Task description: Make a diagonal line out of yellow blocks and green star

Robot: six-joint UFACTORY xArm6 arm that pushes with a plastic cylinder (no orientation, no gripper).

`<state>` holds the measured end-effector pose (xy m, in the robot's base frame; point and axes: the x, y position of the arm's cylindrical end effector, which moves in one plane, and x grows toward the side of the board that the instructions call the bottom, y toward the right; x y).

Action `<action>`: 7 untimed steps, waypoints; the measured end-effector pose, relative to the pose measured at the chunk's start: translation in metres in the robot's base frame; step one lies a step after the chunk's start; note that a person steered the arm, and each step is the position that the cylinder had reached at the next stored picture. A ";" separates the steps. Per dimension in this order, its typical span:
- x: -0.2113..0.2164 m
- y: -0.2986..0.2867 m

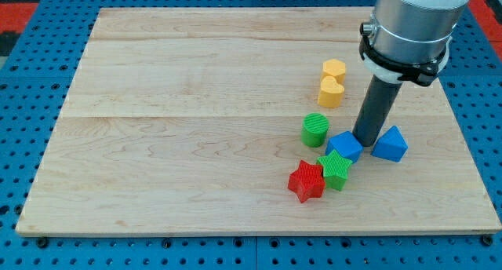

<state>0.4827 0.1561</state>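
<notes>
Wooden tabletop (196,105) carries all blocks in its right half. My tip (365,140) stands between the blue cube (344,146) and blue triangular block (390,144), touching the cube; no claw is fitted. Green cylinder (315,129) sits mid-right. Green star (336,169) touches the red star (307,181) nearer the bottom edge. Yellow heart (331,91) and yellow hexagon (334,68) touch, nearer the top edge.

The arm enters from the view's one o'clock corner as a wide grey cylinder ringed by a black clamp. From beneath it a straight dark rod hangs nearly upright, leaning slightly toward seven o'clock. My tip (365,140) sits at the rod's lower end, at about three o'clock from the view's centre.
</notes>
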 end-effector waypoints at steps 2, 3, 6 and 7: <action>-0.026 -0.035; -0.019 0.012; -0.026 -0.029; -0.056 -0.099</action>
<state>0.4266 0.0569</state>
